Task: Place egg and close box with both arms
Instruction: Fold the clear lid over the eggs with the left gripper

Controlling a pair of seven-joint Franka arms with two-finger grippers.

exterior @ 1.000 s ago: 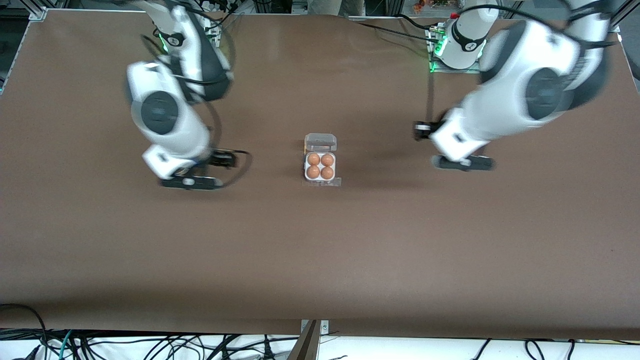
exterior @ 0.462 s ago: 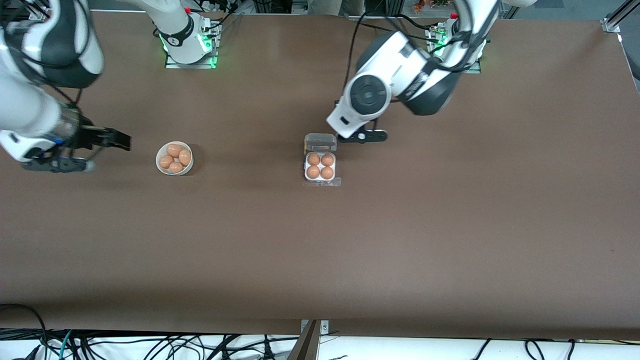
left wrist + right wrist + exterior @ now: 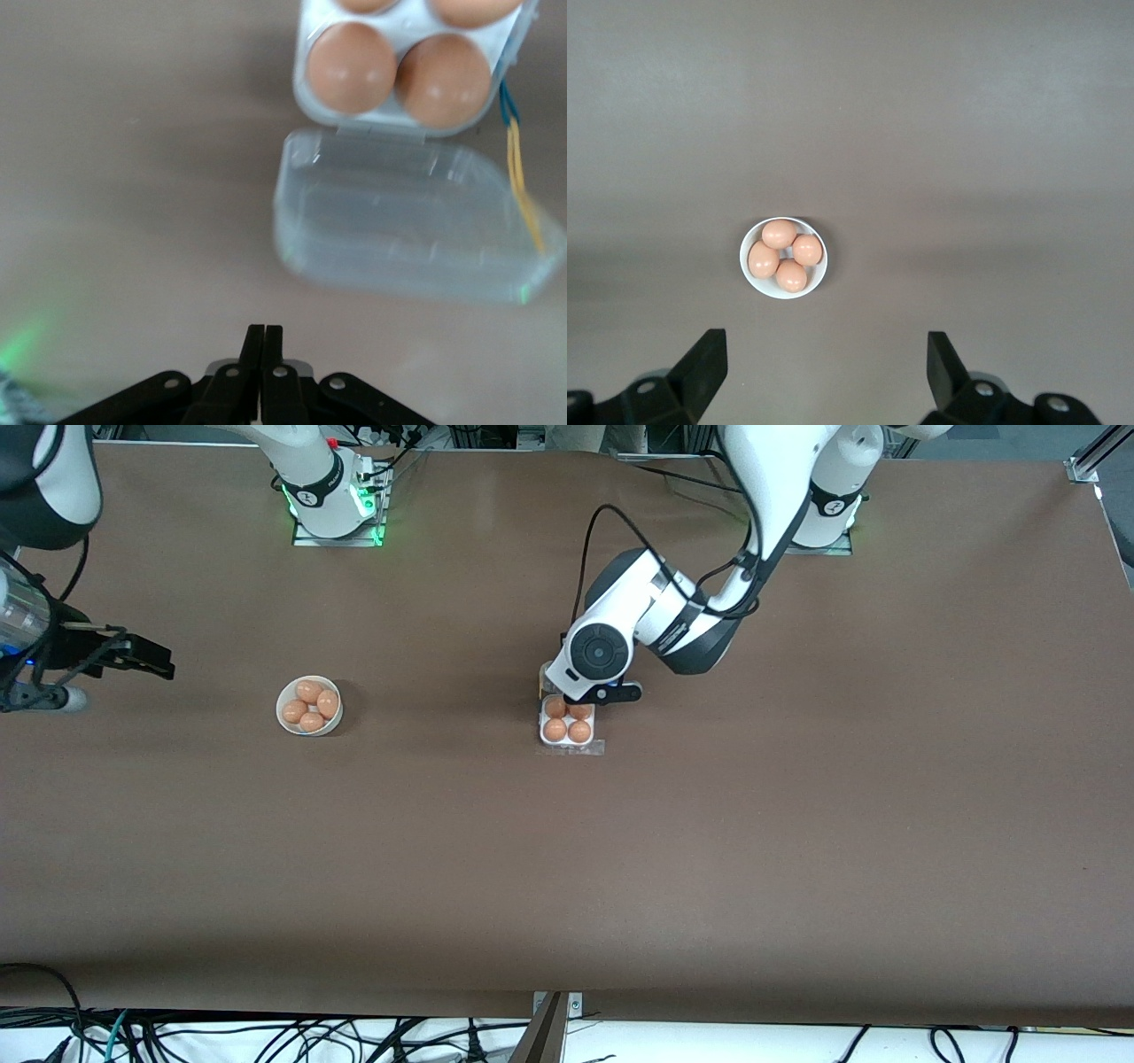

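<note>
The box sits mid-table, its white tray full of orange-brown eggs. In the left wrist view the clear lid lies open and flat beside the tray, with four eggs showing. My left gripper is shut and empty, low over the table at the lid's end of the box; its fingertips are short of the lid. My right gripper is open and empty, up over the right arm's end of the table, apart from the bowl. Its fingers frame bare table.
A round white bowl with several more eggs stands toward the right arm's end of the table; it also shows in the right wrist view. Yellow and blue wires run along one side of the lid.
The left arm swung in from its end of the table and came down at the box's lid. The right arm moved out to its end of the table, uncovering the bowl.
</note>
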